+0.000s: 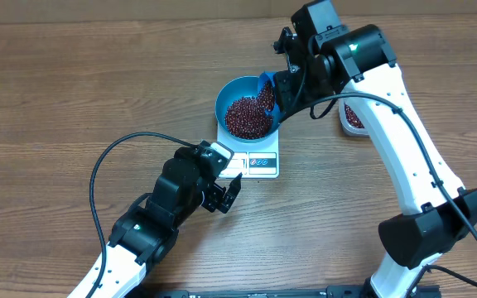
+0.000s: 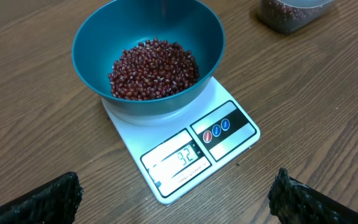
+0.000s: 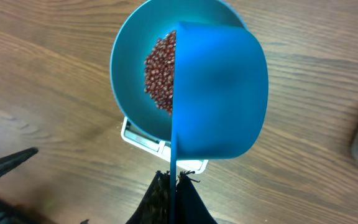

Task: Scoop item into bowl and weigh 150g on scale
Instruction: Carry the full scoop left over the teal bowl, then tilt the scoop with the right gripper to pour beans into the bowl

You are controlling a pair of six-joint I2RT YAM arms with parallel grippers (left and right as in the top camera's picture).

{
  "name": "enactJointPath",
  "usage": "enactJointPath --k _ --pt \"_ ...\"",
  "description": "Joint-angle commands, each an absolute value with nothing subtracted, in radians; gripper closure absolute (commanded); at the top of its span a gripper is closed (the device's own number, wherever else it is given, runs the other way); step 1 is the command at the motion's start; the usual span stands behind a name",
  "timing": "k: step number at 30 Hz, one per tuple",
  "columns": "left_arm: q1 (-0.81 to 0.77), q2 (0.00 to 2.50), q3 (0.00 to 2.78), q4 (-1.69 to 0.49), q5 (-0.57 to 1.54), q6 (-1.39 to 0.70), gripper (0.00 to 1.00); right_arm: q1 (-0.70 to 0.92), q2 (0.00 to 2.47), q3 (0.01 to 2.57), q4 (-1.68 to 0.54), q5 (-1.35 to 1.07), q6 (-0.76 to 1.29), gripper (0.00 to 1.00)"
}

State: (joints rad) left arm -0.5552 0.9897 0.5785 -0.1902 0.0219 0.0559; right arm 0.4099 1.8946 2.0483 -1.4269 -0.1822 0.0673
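The blue bowl (image 1: 229, 93) stands on the white scale (image 1: 263, 162), with a heap of dark red beans (image 1: 247, 117) in it. In the left wrist view the bowl (image 2: 92, 37) and its beans (image 2: 154, 68) sit above the scale (image 2: 229, 102), whose display reads 92. My right gripper (image 1: 286, 83) is shut on the handle of a small blue scoop (image 1: 267, 95), tipped over the bowl's right rim. From the right wrist, the scoop's (image 3: 219, 93) back covers half the bowl (image 3: 129, 81); the gripper (image 3: 174, 180) pinches its thin handle. My left gripper (image 2: 176, 199) is open just in front of the scale, empty.
A clear plastic tub (image 1: 353, 117) holding more beans stands right of the scale, partly behind the right arm. It also shows as the tub (image 2: 291, 12) at the top right of the left wrist view. Bare wooden tabletop (image 1: 73, 99) lies all around.
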Motion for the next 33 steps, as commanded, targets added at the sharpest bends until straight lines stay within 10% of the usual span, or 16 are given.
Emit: enactJointPath --k 1,33 --pt "-0.548 0.995 0.578 -0.187 0.012 0.068 0.0 0.43 1.861 2.083 -1.409 -0.098 0.083 0.96" --pt "-0.548 0.995 0.577 -0.187 0.012 0.068 0.0 0.597 1.861 2.083 -1.38 0.238 0.142 0.96"
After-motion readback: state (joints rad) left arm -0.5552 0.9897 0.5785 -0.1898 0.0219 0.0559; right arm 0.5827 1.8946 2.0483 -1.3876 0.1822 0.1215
